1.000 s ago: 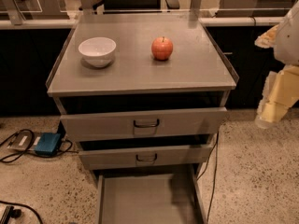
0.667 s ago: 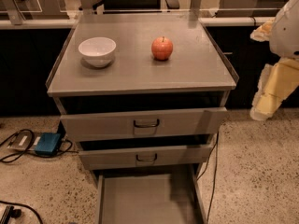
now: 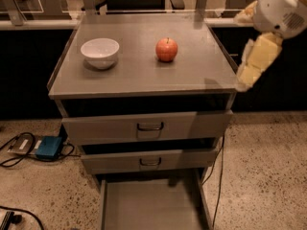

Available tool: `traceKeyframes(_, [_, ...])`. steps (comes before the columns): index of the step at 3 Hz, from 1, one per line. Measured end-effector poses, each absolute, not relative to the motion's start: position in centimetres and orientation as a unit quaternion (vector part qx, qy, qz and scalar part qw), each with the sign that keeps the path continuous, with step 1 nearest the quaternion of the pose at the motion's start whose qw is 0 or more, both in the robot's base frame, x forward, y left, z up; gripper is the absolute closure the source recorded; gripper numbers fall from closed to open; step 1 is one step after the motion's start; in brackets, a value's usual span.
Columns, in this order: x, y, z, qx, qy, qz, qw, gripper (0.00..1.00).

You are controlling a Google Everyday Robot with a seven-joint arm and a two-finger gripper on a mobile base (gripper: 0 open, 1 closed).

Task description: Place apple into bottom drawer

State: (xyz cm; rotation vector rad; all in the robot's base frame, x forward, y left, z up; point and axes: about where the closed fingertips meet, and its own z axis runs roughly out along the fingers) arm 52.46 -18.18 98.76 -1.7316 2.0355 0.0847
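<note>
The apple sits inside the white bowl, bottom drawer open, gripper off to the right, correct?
No: the camera view shows the apple beside the white bowl, apart from it. The bottom drawer is open, the gripper right of the cabinet top.

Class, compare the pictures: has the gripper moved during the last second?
Yes. The gripper has shifted left and upward in the view, from out beside the cabinet to the right front corner of the cabinet top.
</note>
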Motion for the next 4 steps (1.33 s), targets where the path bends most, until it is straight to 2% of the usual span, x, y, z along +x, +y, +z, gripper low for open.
traceKeyframes(3, [62.5,-14.5,100.3,-0.63,0.731,0.049,0.258,0.0])
traceKeyframes(4, [66.2,-13.3,99.1,-0.615,0.735,0.082,0.274,0.0])
